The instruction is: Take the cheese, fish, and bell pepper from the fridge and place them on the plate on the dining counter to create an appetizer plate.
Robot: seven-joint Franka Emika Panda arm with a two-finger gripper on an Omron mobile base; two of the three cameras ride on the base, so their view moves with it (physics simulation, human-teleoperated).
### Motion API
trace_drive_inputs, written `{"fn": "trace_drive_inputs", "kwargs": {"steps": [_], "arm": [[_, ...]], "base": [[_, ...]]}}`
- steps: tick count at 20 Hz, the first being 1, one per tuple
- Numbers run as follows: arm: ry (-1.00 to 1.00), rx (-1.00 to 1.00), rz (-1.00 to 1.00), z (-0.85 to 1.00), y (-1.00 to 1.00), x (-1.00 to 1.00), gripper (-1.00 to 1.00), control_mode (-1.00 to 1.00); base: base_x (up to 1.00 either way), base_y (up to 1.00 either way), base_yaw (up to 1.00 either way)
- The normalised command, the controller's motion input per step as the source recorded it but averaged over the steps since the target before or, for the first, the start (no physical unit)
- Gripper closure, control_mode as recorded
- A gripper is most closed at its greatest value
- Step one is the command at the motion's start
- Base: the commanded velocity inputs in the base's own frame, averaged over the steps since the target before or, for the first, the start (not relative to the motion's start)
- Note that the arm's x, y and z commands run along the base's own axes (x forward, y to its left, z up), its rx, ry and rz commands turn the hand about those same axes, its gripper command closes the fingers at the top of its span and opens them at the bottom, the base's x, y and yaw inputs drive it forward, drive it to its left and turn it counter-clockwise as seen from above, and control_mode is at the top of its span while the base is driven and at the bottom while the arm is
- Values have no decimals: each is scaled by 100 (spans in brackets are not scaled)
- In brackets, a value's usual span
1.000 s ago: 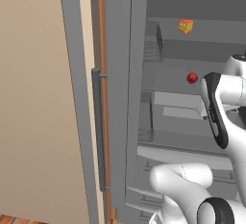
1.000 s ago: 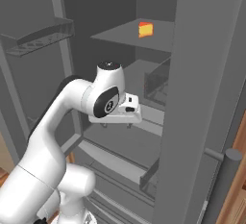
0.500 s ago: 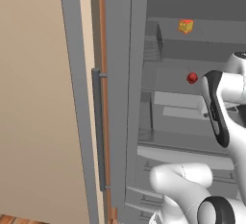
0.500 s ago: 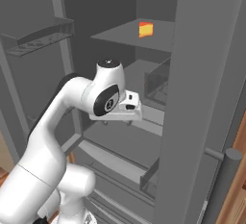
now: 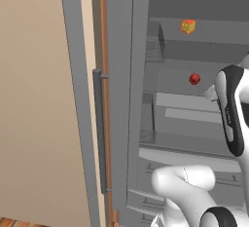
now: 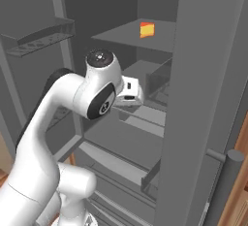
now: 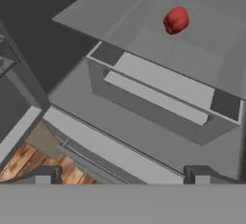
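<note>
Since a second ago the white arm has shifted slightly higher inside the tall grey fridge [image 6: 213,99]. One small yellow-orange cheese wedge [image 5: 188,26] sits on the fridge's upper shelf; one round dark-red bell pepper [image 7: 176,20] lies on the shelf below it. The end effector [image 7: 122,172] is spread wide, holding nothing, well short of the pepper; its tips are cut off

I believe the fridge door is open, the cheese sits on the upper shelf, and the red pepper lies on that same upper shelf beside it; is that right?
Not quite. The pepper is not beside the cheese: it lies alone on a lower shelf, as the left base view shows. The rest holds: the fridge door is open and the cheese sits on the upper shelf.
</note>
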Motion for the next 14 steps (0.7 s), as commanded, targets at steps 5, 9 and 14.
{"fn": "trace_drive_inputs", "kwargs": {"steps": [5,9,14], "arm": [[-27,0,-5,67,17,20,-100,-100],[-15,0,-8,75,3,7,-100,-100],[-13,0,-6,80,1,10,-100,-100]], "base": [[0,0,0],[0,0,0],[0,0,0]]}}
